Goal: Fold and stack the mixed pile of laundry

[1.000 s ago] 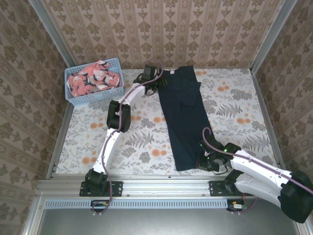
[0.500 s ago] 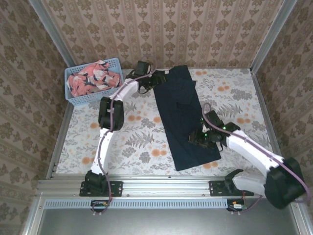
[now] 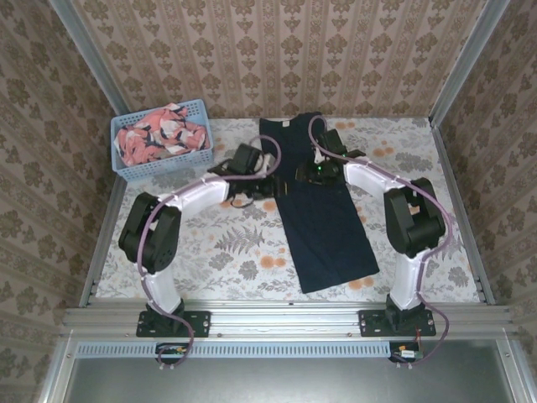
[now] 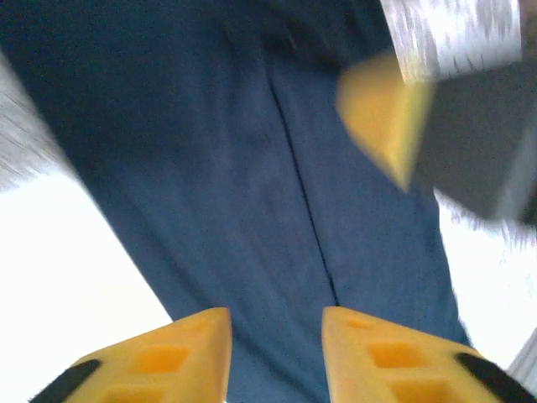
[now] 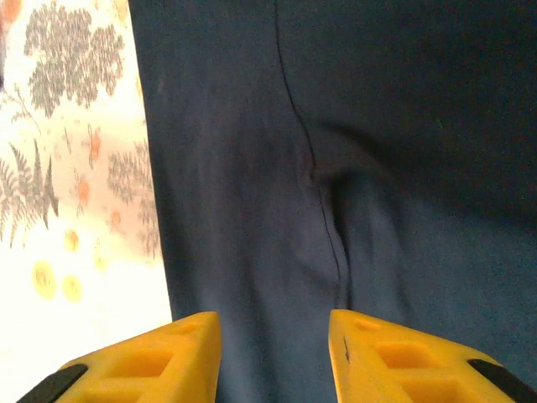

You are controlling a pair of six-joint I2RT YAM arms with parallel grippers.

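Hovering empty, jaws parted, your left end effector (image 4: pixel 275 323) and right end effector (image 5: pixel 273 323) meet over the plain dark navy garment (image 3: pixel 323 227), stretched near-to-far.

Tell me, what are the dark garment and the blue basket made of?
The garment looks like soft matte navy cloth: stitched seam, gentle creases; fibre unclear. The basket looks like rigid light blue plastic: moulded walls with rows of holes.

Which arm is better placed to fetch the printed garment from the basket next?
Left, probably: the left gripper sits on the basket side of the navy garment; the right gripper, over that garment, would cross the left arm.
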